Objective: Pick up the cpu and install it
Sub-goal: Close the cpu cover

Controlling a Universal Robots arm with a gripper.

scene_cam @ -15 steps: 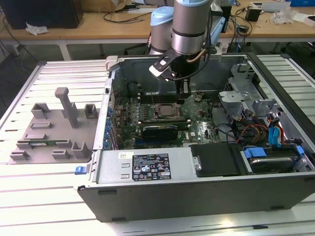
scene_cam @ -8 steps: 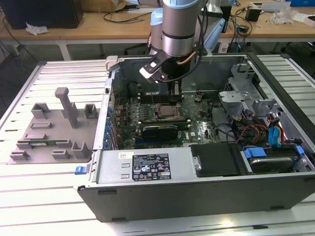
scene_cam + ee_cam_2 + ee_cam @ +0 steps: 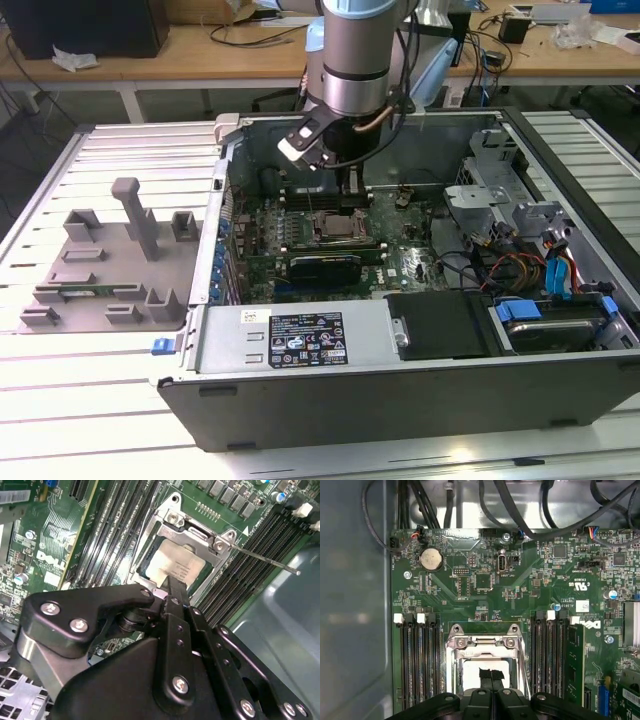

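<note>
Open computer case (image 3: 420,395) on a slatted table (image 3: 100,420), with the robot arm reaching down inside. In the second wrist view the cpu (image 3: 175,566) lies flat in the open socket frame (image 3: 172,517). The gripper (image 3: 172,584) has its fingers together, tips at the chip's edge. Memory slots (image 3: 417,665) crowd both sides of the socket, and a thin lever rod (image 3: 265,560) juts outward. The exterior view adds a printed label (image 3: 305,338) on the case.
</note>
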